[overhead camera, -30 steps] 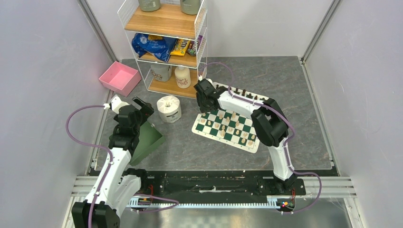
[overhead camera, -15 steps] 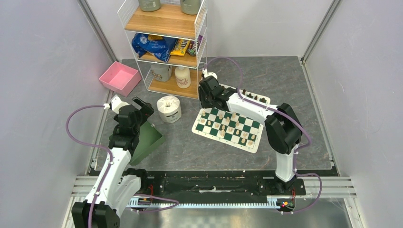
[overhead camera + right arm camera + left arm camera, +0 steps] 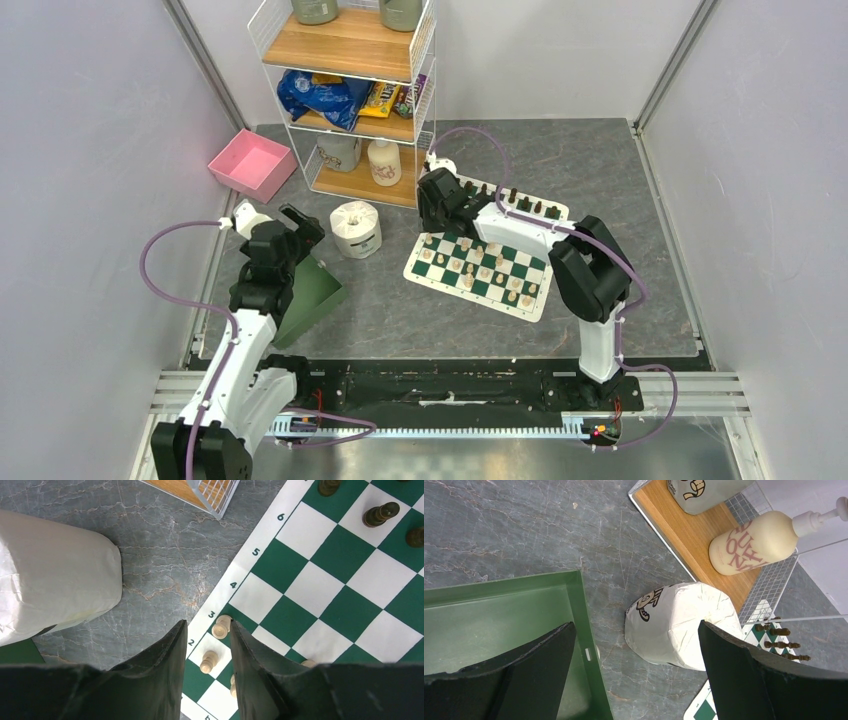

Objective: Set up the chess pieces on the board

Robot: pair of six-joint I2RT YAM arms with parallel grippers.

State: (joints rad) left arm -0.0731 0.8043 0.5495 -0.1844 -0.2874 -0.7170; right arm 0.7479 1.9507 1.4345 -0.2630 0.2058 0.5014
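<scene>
The board (image 3: 305, 530) lies flat on the grey stone-look table (image 3: 600, 160), turned at an angle, right of the middle. Cream chess pieces (image 3: 470, 265) stand scattered over its nearer rows, and dark brown pieces (image 3: 515, 200) line its far edge. In the right wrist view, two cream pawns (image 3: 221, 626) stand on the squares beside the border numbers 3 and 2, and dark pawns (image 3: 381, 514) stand further up the board.

The right gripper (image 3: 207, 625) hangs over the board's far left corner. Its jaws are partly spread, with a narrow gap between them. Two cream pawns show in that gap near the tips, but each is narrower than the gap and does not look pinched.

A wrapped toilet roll (image 3: 356, 228) stands just left of the board, apart from it. Behind it is a wire shelf unit (image 3: 350, 90) whose lowest board holds a pump bottle (image 3: 754, 542).

The left gripper (image 3: 636, 627) hovers well left of the board with its jaws spread wide and nothing between them. It is above a green bin (image 3: 499, 615), left of the toilet roll. A pink bin (image 3: 252, 163) sits by the left wall.
</scene>
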